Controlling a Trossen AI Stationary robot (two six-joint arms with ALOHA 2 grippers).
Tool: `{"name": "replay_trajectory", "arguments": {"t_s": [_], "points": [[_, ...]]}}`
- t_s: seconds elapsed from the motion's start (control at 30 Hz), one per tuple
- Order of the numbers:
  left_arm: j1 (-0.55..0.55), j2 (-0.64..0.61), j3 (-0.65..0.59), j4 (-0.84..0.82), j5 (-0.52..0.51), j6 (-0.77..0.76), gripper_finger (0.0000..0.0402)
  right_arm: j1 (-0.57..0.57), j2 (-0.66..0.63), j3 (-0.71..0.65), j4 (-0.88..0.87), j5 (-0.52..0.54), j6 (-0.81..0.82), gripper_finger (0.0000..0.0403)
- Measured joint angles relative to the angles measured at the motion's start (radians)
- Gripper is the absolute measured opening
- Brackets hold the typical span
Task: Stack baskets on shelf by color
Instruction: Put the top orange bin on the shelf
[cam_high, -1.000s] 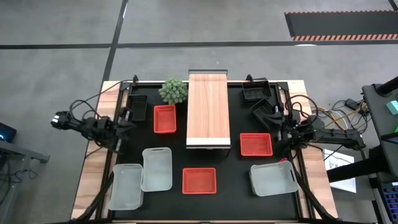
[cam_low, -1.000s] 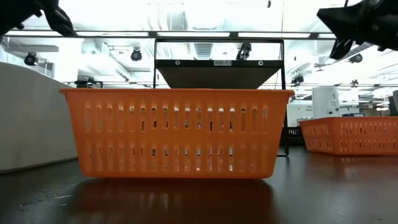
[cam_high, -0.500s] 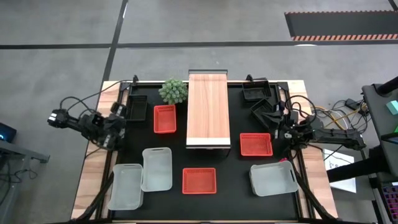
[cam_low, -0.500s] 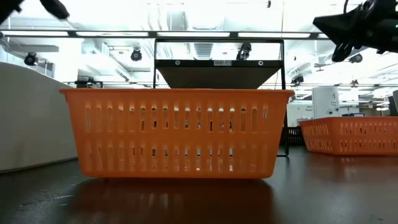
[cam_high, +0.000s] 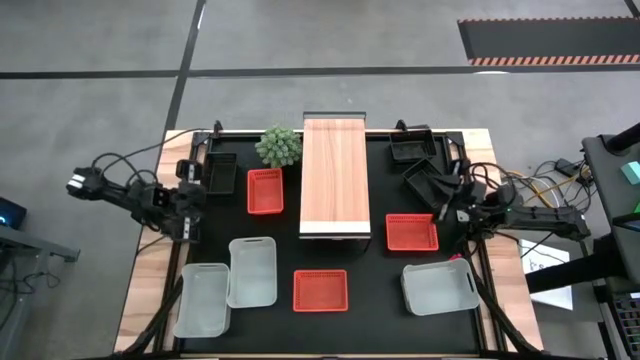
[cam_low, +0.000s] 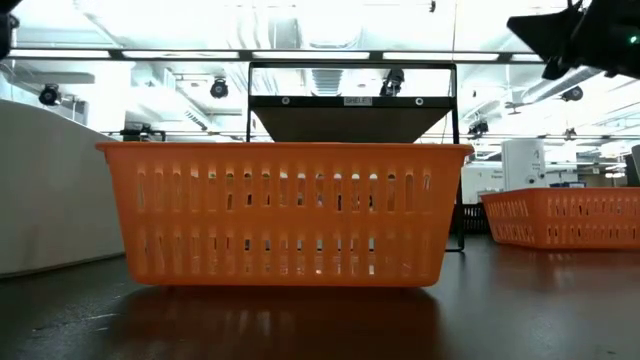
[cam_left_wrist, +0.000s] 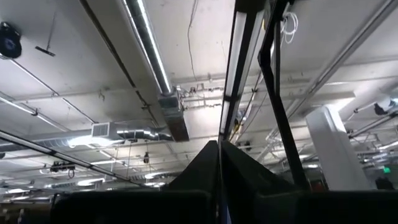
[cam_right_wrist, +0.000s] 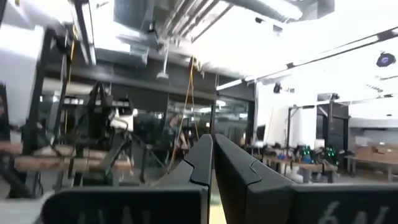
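The wood-topped shelf (cam_high: 335, 175) stands at the table's middle far side, with nothing on its top. Three red-orange baskets (cam_high: 265, 191) (cam_high: 412, 232) (cam_high: 320, 290), three translucent white baskets (cam_high: 252, 271) (cam_high: 203, 300) (cam_high: 440, 287) and three black baskets (cam_high: 220, 170) (cam_high: 412, 148) (cam_high: 425, 182) rest on the black mat. My left gripper (cam_high: 198, 193) is shut and empty at the table's left edge, raised, and its wrist view (cam_left_wrist: 219, 152) looks at the ceiling. My right gripper (cam_high: 440, 203) is shut and empty beside the right red basket, and shows in its wrist view (cam_right_wrist: 212, 142).
A spiky green plant (cam_high: 279, 146) stands left of the shelf's far end. In the low view the near red basket (cam_low: 285, 215) fills the middle, with the shelf's frame (cam_low: 352, 100) behind it. Cables run along both table sides.
My left gripper has drawn back toward the table's left edge and gone up, out of the low view's top left corner. The baskets and the shelf have stayed where they were.
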Motion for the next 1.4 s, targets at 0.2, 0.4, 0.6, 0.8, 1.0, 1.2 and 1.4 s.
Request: {"name": "replay_trajectory", "arguments": {"t_s": [0.2, 0.4, 0.6, 0.8, 1.0, 1.2, 1.4], "points": [[0.000, 0.162, 0.147, -0.052, -0.114, -0.001, 0.0002, 0.000, 0.003, 0.000, 0.068, -0.008, -0.054, 0.0009], [0.001, 0.260, 0.335, -0.494, -0.321, -0.078, 0.0002, 0.000, 0.042, 0.000, 0.267, -0.194, -0.070, 0.0009], [0.000, 0.315, 0.616, -1.240, -0.331, -0.370, 0.0002, 0.000, 0.143, 0.052, 0.318, -0.201, -0.104, 0.0009], [0.009, 0.414, 0.759, -1.747, -0.328, -0.553, 0.0002, 0.000, 0.294, 0.152, 0.250, -0.200, -0.106, 0.0009], [0.076, 0.497, 0.761, -1.836, -0.310, -0.600, 0.0002, 0.000, 0.385, 0.246, 0.114, -0.200, -0.105, 0.0009], [0.188, 0.581, 0.761, -1.864, -0.111, -0.551, 0.0002, 0.000, 0.404, 0.329, -0.081, -0.199, -0.095, 0.0009], [0.322, 0.668, 0.764, -1.976, -0.009, -0.525, 0.0055, 0.000, 0.403, 0.373, -0.221, -0.199, -0.067, 0.0009]]}}
